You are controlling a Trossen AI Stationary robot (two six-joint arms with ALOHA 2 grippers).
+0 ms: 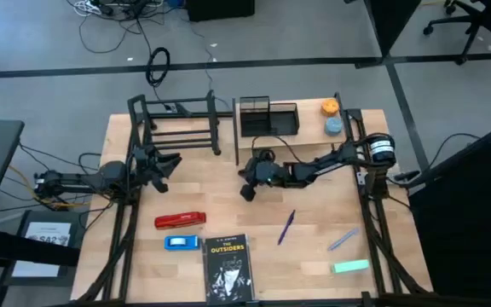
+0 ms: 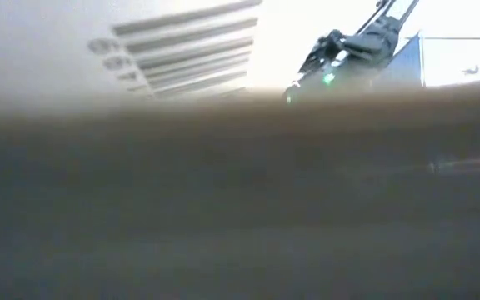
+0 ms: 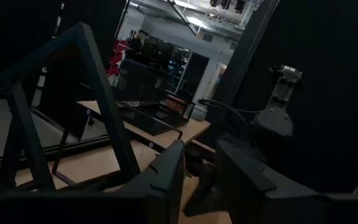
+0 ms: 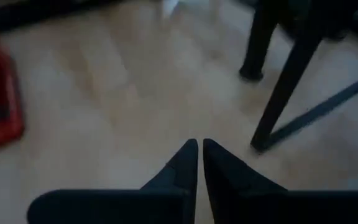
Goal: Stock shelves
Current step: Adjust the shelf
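My right gripper (image 1: 249,193) hovers at mid-table, fingertips (image 4: 190,151) pressed together on nothing; my left gripper (image 1: 162,165), fingers slightly parted and empty, waits just beside the black tube-frame rack (image 1: 177,124) at the table's far left. The rack looks rigid, light and smooth; I judge a thin crossbar the best hold.

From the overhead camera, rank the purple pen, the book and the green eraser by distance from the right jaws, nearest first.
Measured from the right gripper, mid-table:
1. Purple pen, just toward the front edge and to the right.
2. Book, at the front edge, near centre.
3. Green eraser, far front-right corner.
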